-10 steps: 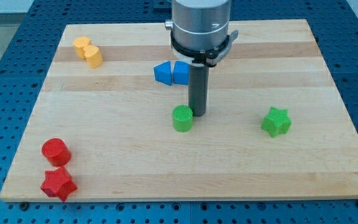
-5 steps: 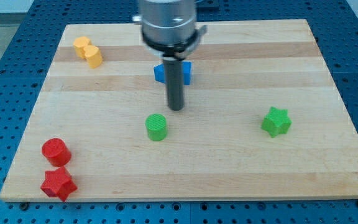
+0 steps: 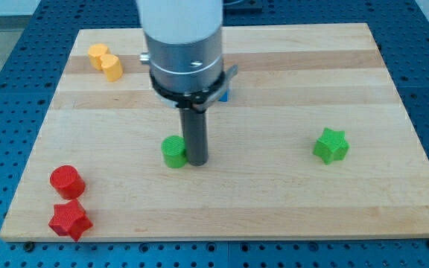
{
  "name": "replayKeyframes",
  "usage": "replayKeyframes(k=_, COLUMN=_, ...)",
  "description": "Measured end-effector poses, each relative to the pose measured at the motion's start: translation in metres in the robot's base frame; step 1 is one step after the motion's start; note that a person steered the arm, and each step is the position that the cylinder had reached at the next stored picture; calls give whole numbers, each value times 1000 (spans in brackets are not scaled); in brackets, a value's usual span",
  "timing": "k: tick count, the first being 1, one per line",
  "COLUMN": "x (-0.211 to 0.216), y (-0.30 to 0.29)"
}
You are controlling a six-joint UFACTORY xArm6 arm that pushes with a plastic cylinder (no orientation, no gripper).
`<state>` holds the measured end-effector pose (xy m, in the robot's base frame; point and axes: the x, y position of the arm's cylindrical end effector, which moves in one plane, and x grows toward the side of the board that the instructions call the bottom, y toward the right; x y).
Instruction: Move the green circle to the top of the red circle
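Note:
The green circle (image 3: 173, 151) sits on the wooden board a little left of centre. My tip (image 3: 196, 161) rests on the board right against the green circle's right side. The red circle (image 3: 66, 181) lies near the board's bottom left corner, far to the lower left of the green circle.
A red star (image 3: 69, 219) sits just below the red circle. A green star (image 3: 330, 145) lies at the right. Two yellow blocks (image 3: 105, 61) sit at the top left. A blue block (image 3: 226, 92) is mostly hidden behind the arm. The board (image 3: 378, 201) ends near the view's bottom.
The green circle has slid left and slightly down over the second. My tip moved left, then down, and now stands at the circle's right side.

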<state>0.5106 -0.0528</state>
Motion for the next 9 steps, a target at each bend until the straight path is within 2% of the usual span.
replayKeyframes(k=3, x=0, y=-93)
replayKeyframes(k=4, x=0, y=-97)
replayKeyframes(k=5, x=-13, y=-39)
replayKeyframes(k=6, x=-54, y=-51)
replayKeyframes(k=7, x=-54, y=-62)
replayKeyframes(k=9, x=-40, y=-120)
